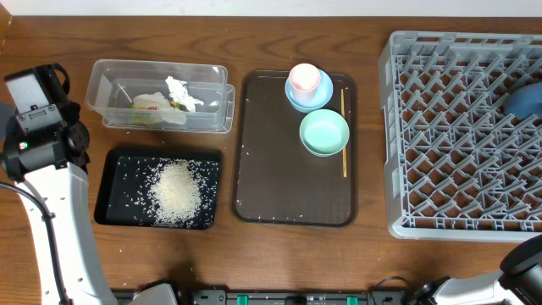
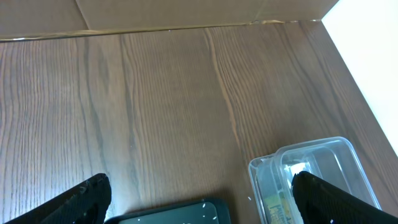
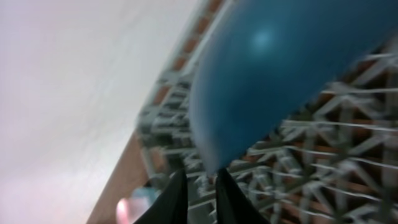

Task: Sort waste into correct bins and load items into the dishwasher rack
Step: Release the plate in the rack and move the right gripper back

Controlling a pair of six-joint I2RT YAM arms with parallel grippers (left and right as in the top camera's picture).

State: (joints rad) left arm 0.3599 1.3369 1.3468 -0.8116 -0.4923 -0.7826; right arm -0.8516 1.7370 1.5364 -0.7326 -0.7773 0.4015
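The large blue plate-bowl point(image 3: 280, 68) rests at 2 o'clock in the grey lattice dishwasher rack point(image 1: 406, 127); the right gripper point(image 3: 202, 186), fingers barely apart at its rim with hold unclear, should widen fully before lifting away, left gripper point(image 2: 200, 180) gaping

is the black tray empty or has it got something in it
Not empty: the black tray holds a heap of white rice, with loose grains scattered around the heap inside it.

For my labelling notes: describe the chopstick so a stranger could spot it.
Find the dark-brown serving tray left of the grey rack. Along its right edge, beside the mint-green bowl, lies the chopstick: the only thin wooden stick among round dishes.
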